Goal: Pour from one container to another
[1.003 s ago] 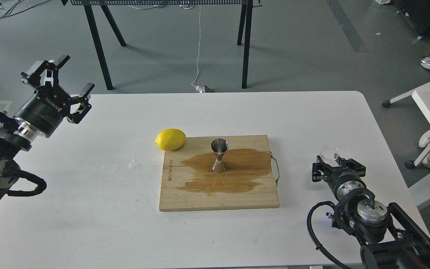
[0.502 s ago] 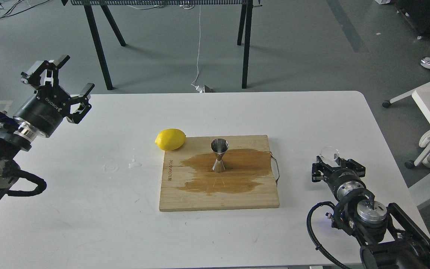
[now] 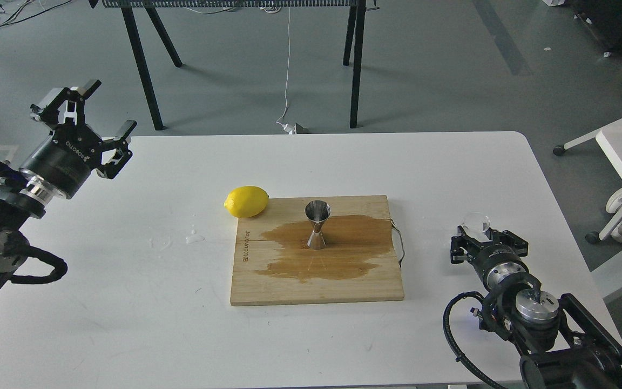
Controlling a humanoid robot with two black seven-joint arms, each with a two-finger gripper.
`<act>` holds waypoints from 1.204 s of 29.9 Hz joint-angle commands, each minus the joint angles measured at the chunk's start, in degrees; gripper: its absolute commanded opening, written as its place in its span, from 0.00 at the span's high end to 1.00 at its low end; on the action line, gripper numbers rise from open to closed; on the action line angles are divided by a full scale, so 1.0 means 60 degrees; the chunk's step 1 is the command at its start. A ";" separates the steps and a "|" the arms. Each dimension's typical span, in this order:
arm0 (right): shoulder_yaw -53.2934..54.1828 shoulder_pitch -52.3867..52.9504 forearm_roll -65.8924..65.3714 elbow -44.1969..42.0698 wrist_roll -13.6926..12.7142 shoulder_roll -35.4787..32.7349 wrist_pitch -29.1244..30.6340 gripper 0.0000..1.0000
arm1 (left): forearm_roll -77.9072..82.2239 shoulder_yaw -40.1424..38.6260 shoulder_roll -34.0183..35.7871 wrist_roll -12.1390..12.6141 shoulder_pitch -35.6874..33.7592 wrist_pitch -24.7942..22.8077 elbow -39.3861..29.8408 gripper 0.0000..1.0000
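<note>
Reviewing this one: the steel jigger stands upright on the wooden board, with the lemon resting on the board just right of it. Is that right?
Not quite. The head view shows the lemon left of the jigger, at the board's far-left corner, apparently resting partly on the board. The jigger does stand upright on the board.

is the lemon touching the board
It appears so: in the head view the lemon overlaps the board corner, apparently resting partly on it.

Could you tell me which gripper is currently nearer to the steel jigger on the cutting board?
The right. The right gripper, around the clear cup, sits off the board's right edge, level with the jigger. The left gripper is open, far off by the table's far-left corner.
</note>
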 commanded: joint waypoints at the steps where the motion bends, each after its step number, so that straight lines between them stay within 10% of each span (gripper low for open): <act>1: 0.0000 0.0001 0.0000 -0.0019 -0.0001 0.0015 0.0000 0.05 | 0.0000 0.0000 0.0001 0.0000 0.0001 0.0000 0.0000 0.10; 36: -0.0234 -0.0468 0.0015 0.0801 -0.0001 0.0030 0.0000 0.05 | 0.0000 0.0000 0.0001 0.0000 0.0031 0.0000 0.0000 0.10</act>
